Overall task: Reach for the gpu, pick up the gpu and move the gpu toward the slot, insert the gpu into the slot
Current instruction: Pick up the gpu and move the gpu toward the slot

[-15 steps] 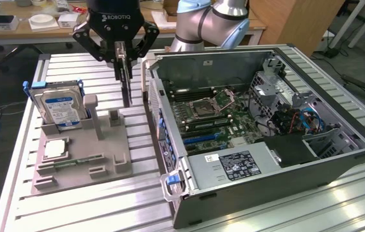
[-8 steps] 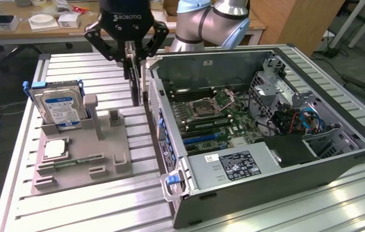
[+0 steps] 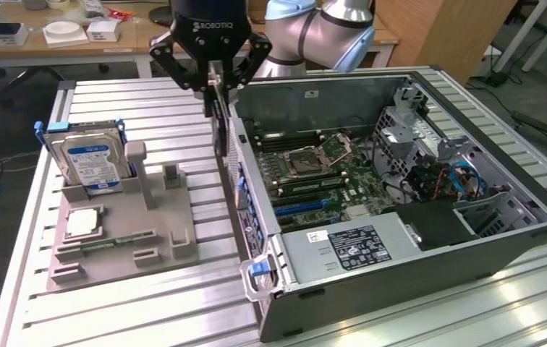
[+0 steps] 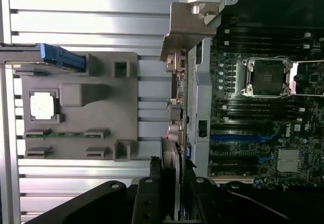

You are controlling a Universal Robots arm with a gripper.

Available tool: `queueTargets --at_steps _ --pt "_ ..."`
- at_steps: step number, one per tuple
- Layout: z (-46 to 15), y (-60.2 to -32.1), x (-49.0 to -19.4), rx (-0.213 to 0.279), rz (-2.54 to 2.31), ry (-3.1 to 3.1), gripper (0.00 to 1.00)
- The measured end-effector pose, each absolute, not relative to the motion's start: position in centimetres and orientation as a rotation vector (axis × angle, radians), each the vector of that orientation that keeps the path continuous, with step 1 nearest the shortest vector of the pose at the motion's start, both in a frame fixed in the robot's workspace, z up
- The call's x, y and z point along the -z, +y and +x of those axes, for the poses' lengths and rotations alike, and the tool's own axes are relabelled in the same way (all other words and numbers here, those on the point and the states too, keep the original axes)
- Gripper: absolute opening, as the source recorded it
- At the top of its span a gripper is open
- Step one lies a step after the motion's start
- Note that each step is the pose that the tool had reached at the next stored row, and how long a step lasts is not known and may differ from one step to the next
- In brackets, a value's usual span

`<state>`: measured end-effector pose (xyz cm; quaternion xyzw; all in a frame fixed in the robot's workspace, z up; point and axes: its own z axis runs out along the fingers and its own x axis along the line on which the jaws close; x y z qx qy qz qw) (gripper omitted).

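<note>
Ribbed metal surface (image 3: 138,312): grey parts holder (image 3: 172,233) on exterior view's left, open computer case (image 3: 399,289) just beside it, toward right.

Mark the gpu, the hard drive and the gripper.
gpu (image 3: 219,126): exterior view, the card's thin edge.
hard drive (image 3: 92,163): exterior view, its blue label.
gripper (image 3: 215,87): exterior view, between the fingertips clamping the gpu.

The gpu (image 3: 218,129) hangs between the holder (image 3: 172,238), on the exterior view's left, and the computer case (image 3: 399,285).
</note>
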<state>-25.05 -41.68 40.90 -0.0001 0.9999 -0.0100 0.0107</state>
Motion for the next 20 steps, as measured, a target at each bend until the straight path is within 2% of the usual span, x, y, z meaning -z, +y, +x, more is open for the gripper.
queueTargets --at_steps 20 --pt "-20.4 -41.7 -40.9 0.031 0.000 3.120 0.27"
